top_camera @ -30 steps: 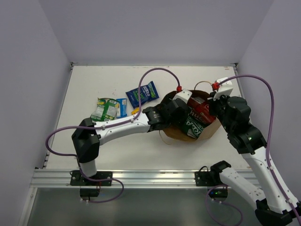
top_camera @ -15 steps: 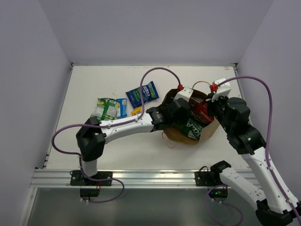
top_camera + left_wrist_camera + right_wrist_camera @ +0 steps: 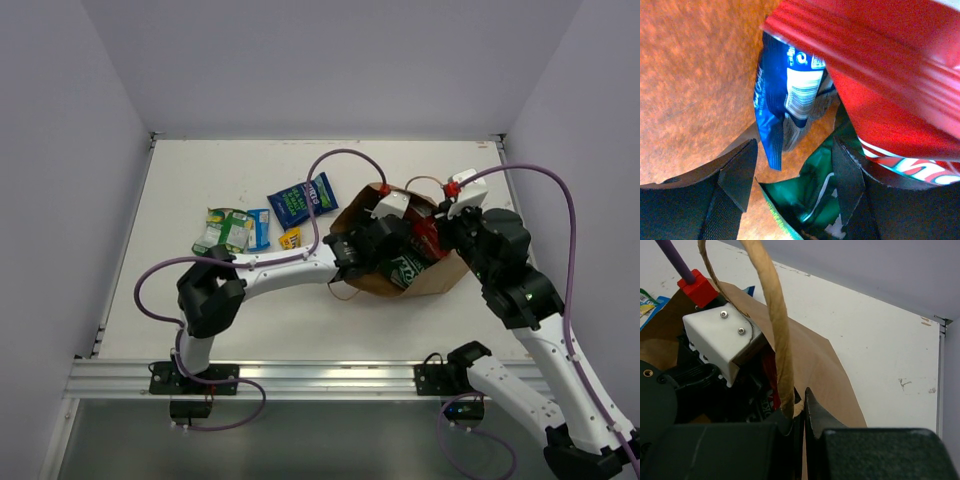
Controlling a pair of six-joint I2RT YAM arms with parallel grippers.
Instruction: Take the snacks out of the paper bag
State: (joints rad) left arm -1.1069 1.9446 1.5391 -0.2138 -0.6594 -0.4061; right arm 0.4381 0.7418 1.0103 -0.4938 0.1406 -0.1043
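Observation:
The brown paper bag [image 3: 440,275] lies open on the table. My left gripper [image 3: 395,250] is inside its mouth. In the left wrist view its fingers [image 3: 740,172] are open around a green packet [image 3: 810,200], with a blue packet [image 3: 782,95] and the large red chip bag [image 3: 880,90] just beyond. The red bag [image 3: 428,238] and green packet [image 3: 408,268] show at the mouth from above. My right gripper [image 3: 801,412] is shut on the bag's rim by its twisted handle [image 3: 775,325].
Several packets lie on the table left of the bag: a blue one [image 3: 301,198], a small yellow one [image 3: 290,238], a green-white one [image 3: 225,231] and a light blue one [image 3: 260,226]. The walls stand close on the left, back and right.
My left gripper has pushed deeper into the bag's mouth. The bag has shifted a little. The right gripper has kept its hold.

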